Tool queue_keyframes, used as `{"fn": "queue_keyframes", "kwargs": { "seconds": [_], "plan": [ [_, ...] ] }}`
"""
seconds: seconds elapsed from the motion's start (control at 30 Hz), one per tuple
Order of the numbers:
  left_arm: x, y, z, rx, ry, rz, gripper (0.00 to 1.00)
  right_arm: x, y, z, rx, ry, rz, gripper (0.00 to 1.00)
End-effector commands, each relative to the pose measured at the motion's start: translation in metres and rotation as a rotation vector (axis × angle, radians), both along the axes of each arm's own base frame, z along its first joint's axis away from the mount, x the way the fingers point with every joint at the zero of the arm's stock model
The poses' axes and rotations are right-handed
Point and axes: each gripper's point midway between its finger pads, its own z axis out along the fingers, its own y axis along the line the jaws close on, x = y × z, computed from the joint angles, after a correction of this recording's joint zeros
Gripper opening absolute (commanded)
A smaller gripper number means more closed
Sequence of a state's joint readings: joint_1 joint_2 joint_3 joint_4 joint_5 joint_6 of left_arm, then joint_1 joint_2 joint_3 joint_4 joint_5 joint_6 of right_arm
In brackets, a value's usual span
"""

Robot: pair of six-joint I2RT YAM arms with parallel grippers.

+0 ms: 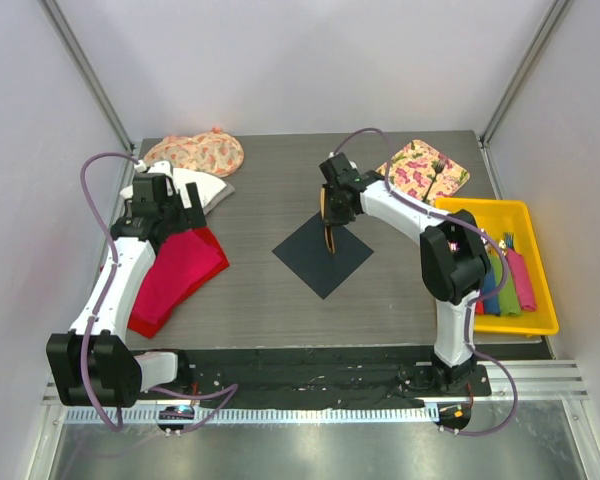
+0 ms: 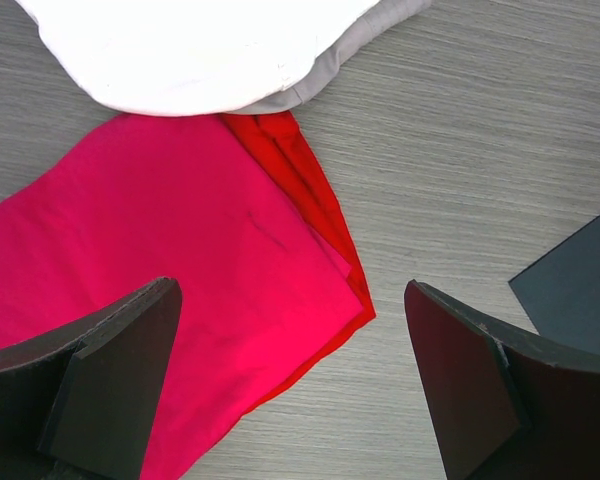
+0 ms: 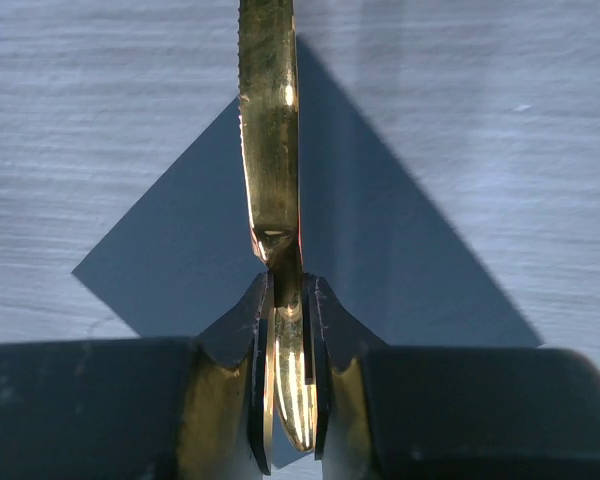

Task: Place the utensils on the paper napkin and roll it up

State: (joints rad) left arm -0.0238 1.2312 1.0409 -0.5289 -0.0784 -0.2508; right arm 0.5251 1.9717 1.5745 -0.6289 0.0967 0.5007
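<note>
Top view: bright, even light from overhead, with only faint, soft shadows on the counter and no glare. The posts lean outward with wide-angle bend.

Left wrist view: well lit and sharp on the cloth. The left gripper shows as dark, slightly soft shapes near the lens.

Right wrist view: a cold bluish cast. The knife gleams with hot highlights over the napkin, and the right gripper is dark and blurred along the bottom edge.
</note>
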Motion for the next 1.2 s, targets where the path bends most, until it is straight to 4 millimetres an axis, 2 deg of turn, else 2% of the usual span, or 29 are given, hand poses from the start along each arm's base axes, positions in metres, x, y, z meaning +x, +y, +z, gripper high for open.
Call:
{"fn": "queue_keyframes", "kwargs": {
  "seconds": [0.0,0.17,0.43,0.67,1.17],
  "plan": [
    [0.001,-0.001,0.009,-0.021,-0.047,0.011,1.00,0.003,0.016,0.018,0.029,-0.062,-0.058,0.01],
    [0.000,0.001,0.005,-0.019,-0.046,0.021,1.00,-0.004,0.034,0.006,-0.001,-0.057,-0.072,0.01],
    [-0.001,0.000,0.005,-0.020,-0.047,0.020,1.00,-0.017,0.049,-0.007,-0.039,-0.043,-0.042,0.01],
    [-0.002,0.002,0.004,-0.014,-0.045,0.027,1.00,-0.020,0.038,-0.013,-0.080,-0.049,-0.057,0.01],
    [-0.001,0.003,0.004,-0.008,-0.045,0.030,1.00,-0.018,0.037,-0.029,-0.087,-0.022,-0.102,0.01]
  ]
}}
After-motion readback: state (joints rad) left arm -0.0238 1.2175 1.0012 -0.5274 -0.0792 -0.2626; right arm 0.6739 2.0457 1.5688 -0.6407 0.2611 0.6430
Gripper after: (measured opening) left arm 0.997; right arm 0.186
